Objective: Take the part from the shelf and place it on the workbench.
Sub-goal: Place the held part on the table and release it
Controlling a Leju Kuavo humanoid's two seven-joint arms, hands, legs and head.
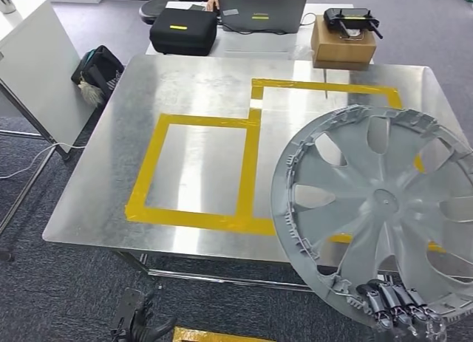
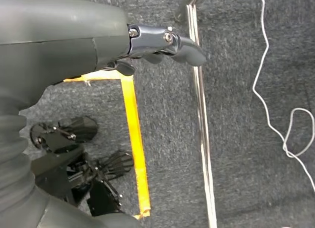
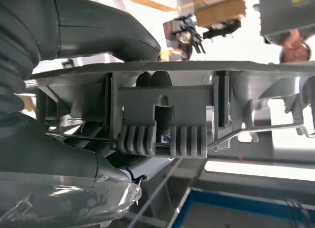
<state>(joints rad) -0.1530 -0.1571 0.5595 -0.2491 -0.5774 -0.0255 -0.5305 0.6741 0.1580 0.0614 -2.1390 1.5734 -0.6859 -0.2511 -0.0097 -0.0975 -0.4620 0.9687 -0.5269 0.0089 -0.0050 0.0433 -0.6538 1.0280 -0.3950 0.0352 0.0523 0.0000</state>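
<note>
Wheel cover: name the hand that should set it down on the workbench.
Right. The right hand already grips the wheel cover by its rim, tilted over the workbench. The left hand hangs low beside the table, holding nothing.

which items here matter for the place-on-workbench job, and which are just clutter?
Job:
wheel cover, gripped at its rim by the right hand
workbench with yellow tape squares

Lying about:
black case
laptop
cardboard box with controller
black bag
</note>
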